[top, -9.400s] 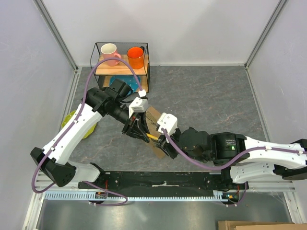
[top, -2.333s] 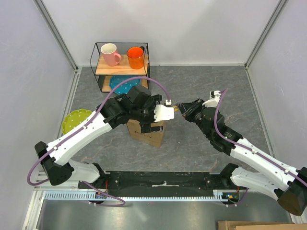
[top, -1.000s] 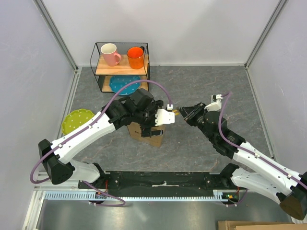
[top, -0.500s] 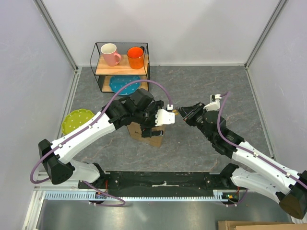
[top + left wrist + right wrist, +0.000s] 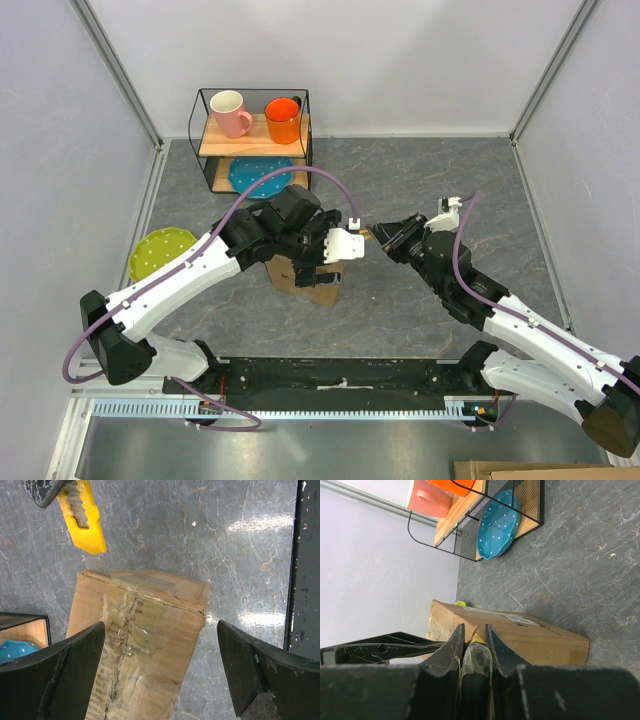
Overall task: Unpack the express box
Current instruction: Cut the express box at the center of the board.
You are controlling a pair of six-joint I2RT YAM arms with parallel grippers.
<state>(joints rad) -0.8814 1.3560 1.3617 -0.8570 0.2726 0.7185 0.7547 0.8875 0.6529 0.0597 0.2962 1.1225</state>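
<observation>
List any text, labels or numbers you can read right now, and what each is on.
No text is legible.
Dark print on the express box side: too small to read.
Pale patch on its top, right wrist view: blurred.
The yellow cutter: no markings seen.

Bright, even light falls from above; shadows are soft. In the left wrist view, white glare patches the desk [image 5: 260, 524]. Close up, both wrists' dark jaws blur.
</observation>
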